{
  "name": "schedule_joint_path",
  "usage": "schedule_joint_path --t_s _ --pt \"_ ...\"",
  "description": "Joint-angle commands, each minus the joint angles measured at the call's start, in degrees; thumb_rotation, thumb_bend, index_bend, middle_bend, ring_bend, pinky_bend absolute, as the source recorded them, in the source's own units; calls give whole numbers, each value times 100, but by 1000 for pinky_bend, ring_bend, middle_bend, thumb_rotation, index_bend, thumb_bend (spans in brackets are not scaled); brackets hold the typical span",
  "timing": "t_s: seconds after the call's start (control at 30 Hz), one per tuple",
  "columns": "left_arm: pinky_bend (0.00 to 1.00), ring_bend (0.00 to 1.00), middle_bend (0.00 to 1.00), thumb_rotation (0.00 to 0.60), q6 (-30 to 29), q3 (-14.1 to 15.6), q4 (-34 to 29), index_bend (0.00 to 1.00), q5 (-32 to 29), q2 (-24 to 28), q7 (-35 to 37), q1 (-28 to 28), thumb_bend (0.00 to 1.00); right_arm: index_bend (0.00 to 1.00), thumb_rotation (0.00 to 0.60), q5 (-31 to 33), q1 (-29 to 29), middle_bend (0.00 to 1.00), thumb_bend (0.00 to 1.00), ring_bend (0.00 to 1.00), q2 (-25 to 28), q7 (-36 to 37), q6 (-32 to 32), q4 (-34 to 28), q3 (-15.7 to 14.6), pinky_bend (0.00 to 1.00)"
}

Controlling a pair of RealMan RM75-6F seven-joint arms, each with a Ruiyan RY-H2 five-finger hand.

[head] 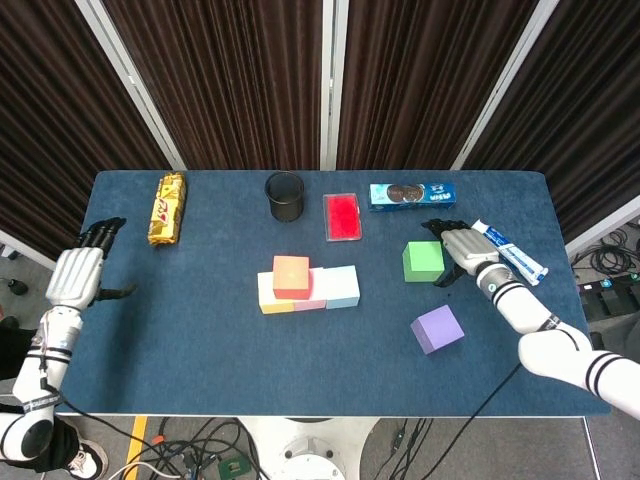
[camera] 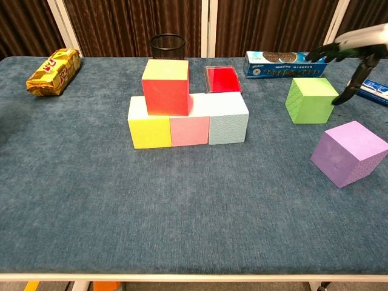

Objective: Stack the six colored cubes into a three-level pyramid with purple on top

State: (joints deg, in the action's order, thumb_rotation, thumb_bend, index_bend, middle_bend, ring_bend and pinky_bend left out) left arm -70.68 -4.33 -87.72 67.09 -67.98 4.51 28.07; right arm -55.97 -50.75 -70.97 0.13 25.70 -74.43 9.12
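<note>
The green cube point(head: 423, 260) sits on the tabletop point(head: 200, 330) just left of the right hand point(head: 462, 246), whose fingers point(camera: 350, 85) hang apart and empty, far nearer than the left hand point(head: 75, 275)

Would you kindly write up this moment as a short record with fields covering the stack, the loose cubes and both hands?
base row: yellow cube, pink cube and light blue cube side by side, touching
second level: red cube resting over the yellow and pink cubes
loose cubes: green cube and purple cube, both on the table to the right of the stack
right hand: open, beside the green cube, not gripping it
left hand: open, at the table's left edge, holding nothing
remaining: green cube, then purple on top
</note>
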Motion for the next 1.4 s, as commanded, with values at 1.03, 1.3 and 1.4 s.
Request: schedule_joint_path --t_s 1.03,1.3,1.4 --pt "151 26 79 600 -659 -334 496 60 465 19 1355 -1202 162 0 600 1284 -1426 612 151 67 411 -1865 948 -1889 309 0" --pt "151 26 79 600 -745 -391 672 60 598 -2 1639 -1352 161 0 600 1954 -1993 611 150 67 -138 -2454 1279 -1981 14 0" --pt "151 26 79 600 -751 -384 737 60 650 -24 1692 -1396 161 0 600 2160 -2138 612 150 67 -290 -2637 1429 -2000 -76 0"
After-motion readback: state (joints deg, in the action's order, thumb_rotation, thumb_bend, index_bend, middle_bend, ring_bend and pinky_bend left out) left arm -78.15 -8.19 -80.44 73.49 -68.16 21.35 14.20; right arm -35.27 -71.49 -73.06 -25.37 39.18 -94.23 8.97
